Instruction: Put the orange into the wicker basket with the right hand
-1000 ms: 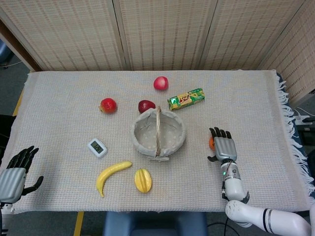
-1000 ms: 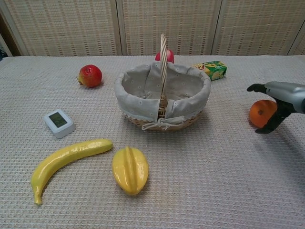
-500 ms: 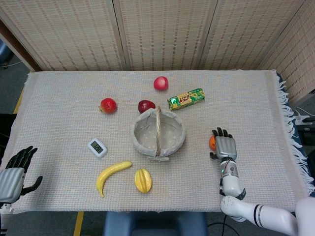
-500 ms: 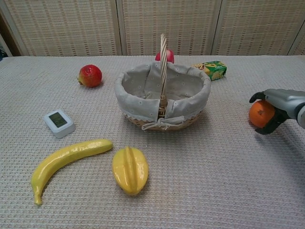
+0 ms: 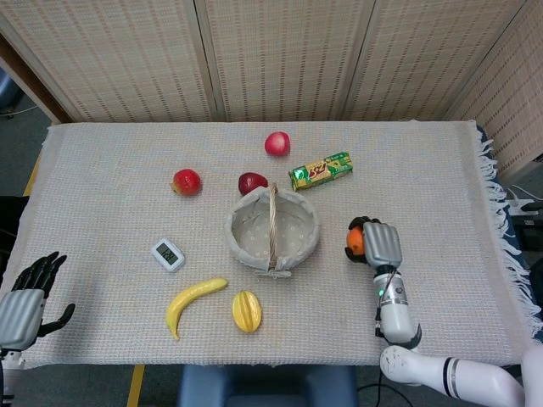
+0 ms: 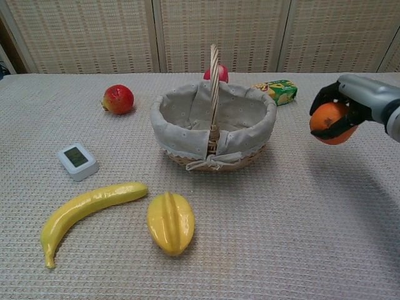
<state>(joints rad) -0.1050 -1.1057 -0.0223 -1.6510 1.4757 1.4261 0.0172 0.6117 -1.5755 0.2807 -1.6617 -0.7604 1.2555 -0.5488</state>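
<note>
My right hand (image 5: 379, 243) (image 6: 351, 103) grips the orange (image 5: 355, 242) (image 6: 330, 123) and holds it in the air, lifted off the cloth, to the right of the wicker basket (image 5: 273, 228) (image 6: 214, 128). The basket is lined with pale dotted fabric, has an upright handle, and looks empty inside. My left hand (image 5: 25, 298) rests open at the table's near left corner, far from the fruit; the chest view does not show it.
Around the basket lie a banana (image 5: 193, 303) (image 6: 87, 208), a yellow starfruit (image 5: 246, 310) (image 6: 170, 222), a small white timer (image 5: 168, 254) (image 6: 77, 160), a red-yellow apple (image 5: 187, 181) (image 6: 118, 99), a dark red apple (image 5: 252, 182), a pink fruit (image 5: 277, 143) and a green snack pack (image 5: 321, 170) (image 6: 276, 91).
The right hand closed its fingers around the orange, then lifted it off the table and carried it a little leftward toward the basket. The left hand stayed put.
</note>
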